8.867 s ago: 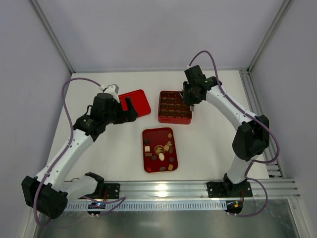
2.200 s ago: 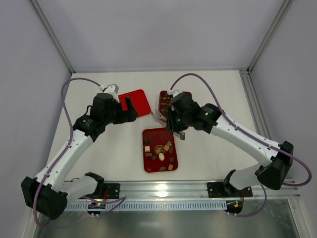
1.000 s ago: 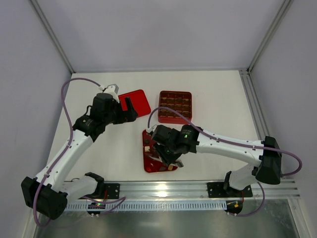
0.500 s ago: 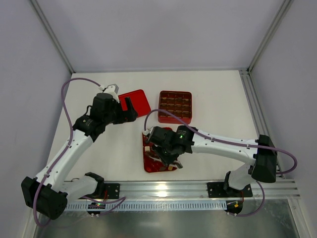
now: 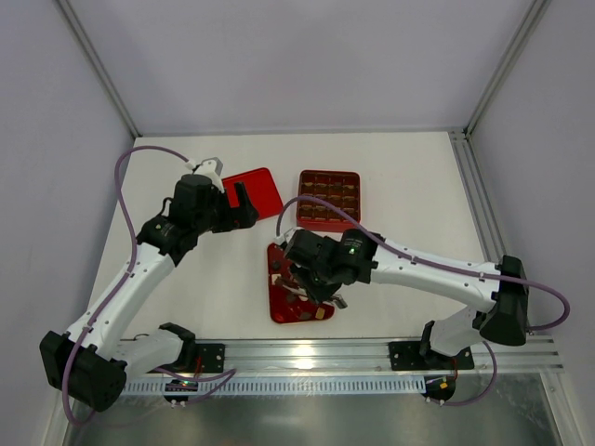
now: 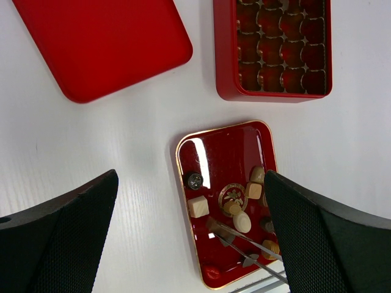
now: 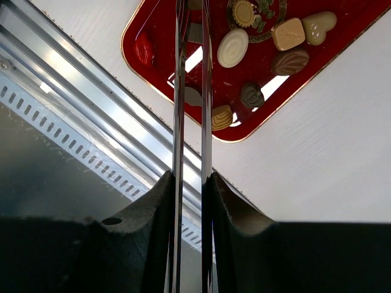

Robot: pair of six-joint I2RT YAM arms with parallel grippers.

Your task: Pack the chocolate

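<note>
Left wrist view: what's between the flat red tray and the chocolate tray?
Only bare table between flat red tray and chocolate tray, per left wrist view.

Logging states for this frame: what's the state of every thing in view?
Left tool, open, empty.
Right tool, shut on tweezers.
Tweezers, nearly closed, tips over the red tray; catch unclear.
Chocolates, loose in red tray.
Grid box, uncovered.
Red lid, off, lying flat beside grid box.

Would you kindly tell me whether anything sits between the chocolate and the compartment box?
Nothing visible does. Only table separates the tray holding the chocolate from the open box; tweezers in the right gripper reach over the tray, not between.
</note>
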